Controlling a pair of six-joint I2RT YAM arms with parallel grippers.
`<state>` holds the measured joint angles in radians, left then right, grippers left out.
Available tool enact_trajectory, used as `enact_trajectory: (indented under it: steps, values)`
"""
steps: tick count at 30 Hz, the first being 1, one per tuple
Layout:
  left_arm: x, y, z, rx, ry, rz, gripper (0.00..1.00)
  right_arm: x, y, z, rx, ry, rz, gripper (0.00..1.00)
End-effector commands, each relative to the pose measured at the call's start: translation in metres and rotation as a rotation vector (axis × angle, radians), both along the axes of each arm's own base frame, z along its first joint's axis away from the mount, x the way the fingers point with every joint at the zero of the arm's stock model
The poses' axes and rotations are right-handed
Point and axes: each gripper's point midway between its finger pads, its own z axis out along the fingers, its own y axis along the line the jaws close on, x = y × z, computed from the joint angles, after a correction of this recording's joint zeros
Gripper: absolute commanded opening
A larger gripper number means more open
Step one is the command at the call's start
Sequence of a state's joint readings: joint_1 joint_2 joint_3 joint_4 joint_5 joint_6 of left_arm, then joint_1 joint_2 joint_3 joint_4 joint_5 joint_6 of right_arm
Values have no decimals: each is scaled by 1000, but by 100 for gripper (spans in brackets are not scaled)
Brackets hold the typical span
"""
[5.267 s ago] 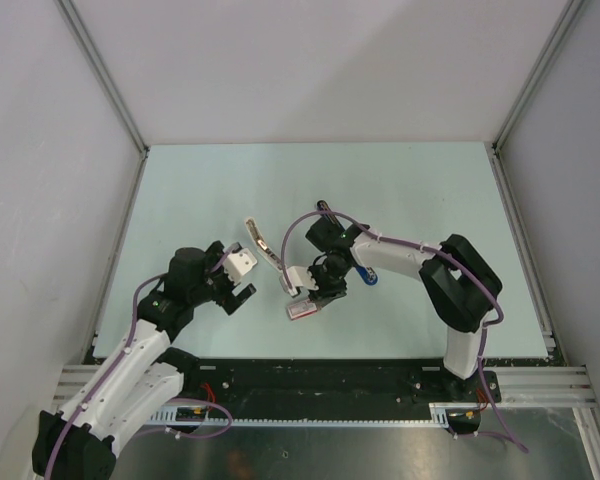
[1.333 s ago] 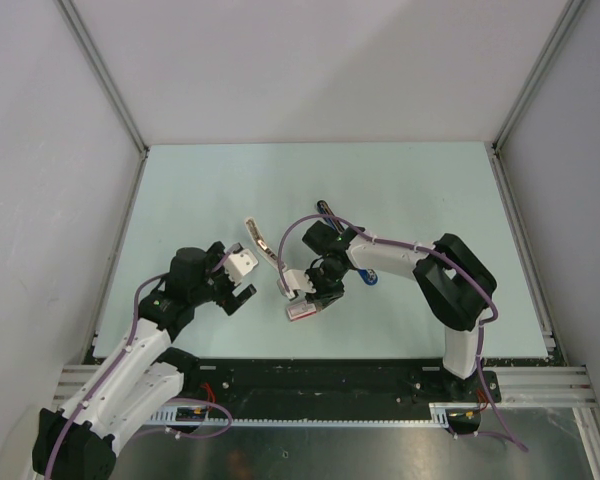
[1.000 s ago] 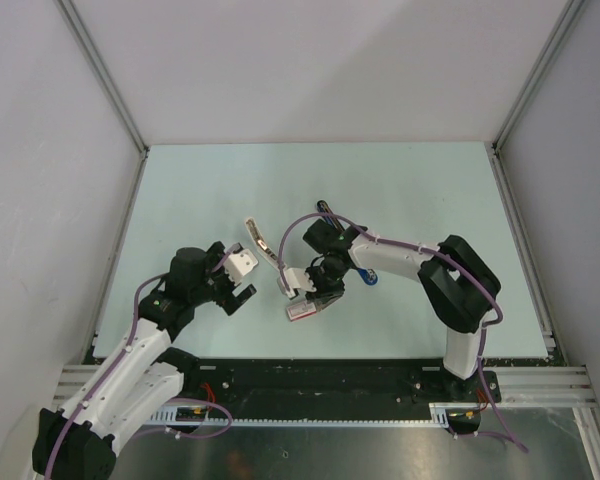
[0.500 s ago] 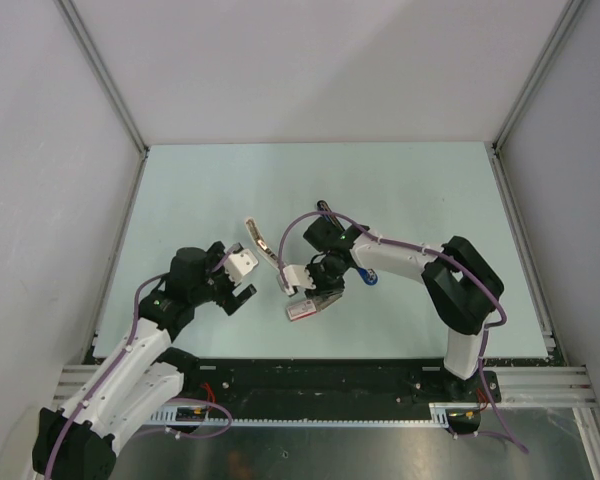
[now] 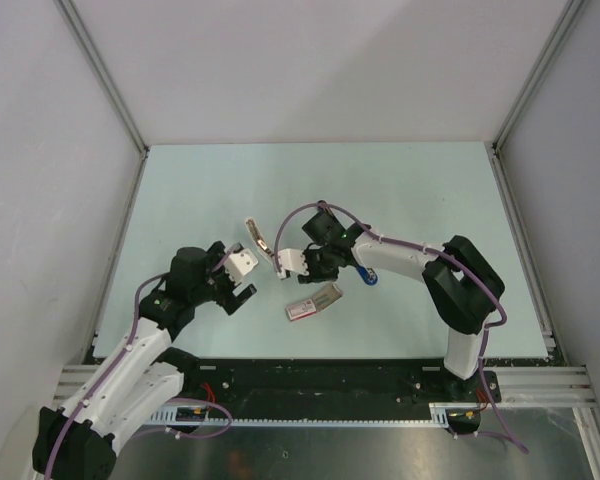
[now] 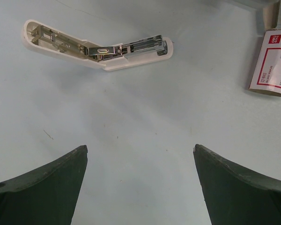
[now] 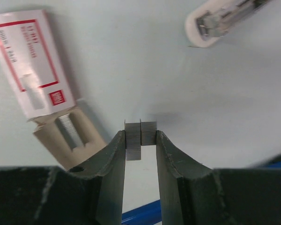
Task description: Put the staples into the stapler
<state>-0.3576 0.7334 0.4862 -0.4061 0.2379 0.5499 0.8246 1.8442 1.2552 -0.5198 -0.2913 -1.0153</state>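
An opened cream-white stapler (image 5: 262,243) lies on the table with its metal channel exposed (image 6: 98,47), and its tip shows in the right wrist view (image 7: 220,18). My right gripper (image 5: 284,270) hangs just right of it, shut on two short silvery blocks of staples (image 7: 149,132) held side by side between the fingertips (image 7: 140,138). The pink-and-white staple box (image 5: 312,302) lies below, its grey tray (image 7: 70,136) slid out with staples left in it. My left gripper (image 5: 245,272) stands open and holds nothing (image 6: 139,149), left of the stapler.
A blue-bodied object (image 5: 368,278) lies partly under the right arm, and a blue edge (image 7: 140,214) shows behind the right fingers. The box also shows at the right edge of the left wrist view (image 6: 271,63). Metal rails border the table.
My right gripper has lifted off the box's tray and moved up and left toward the stapler with the staples in it, which uncovers the box. The left arm has not moved.
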Motion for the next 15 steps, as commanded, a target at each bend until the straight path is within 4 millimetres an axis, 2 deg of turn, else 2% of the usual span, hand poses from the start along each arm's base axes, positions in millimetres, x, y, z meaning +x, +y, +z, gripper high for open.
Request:
enact_trajectory:
  steps: [1,9,15]
  values:
    - [4,2,0,8,-22,5,100,31,12,10,64,-82,-120,26]
    - [4,2,-1,9,-17,5,99,50,18,-7,77,-107,-223,28]
    - [4,2,-2,10,-17,4,99,53,19,-13,73,-107,-241,32]
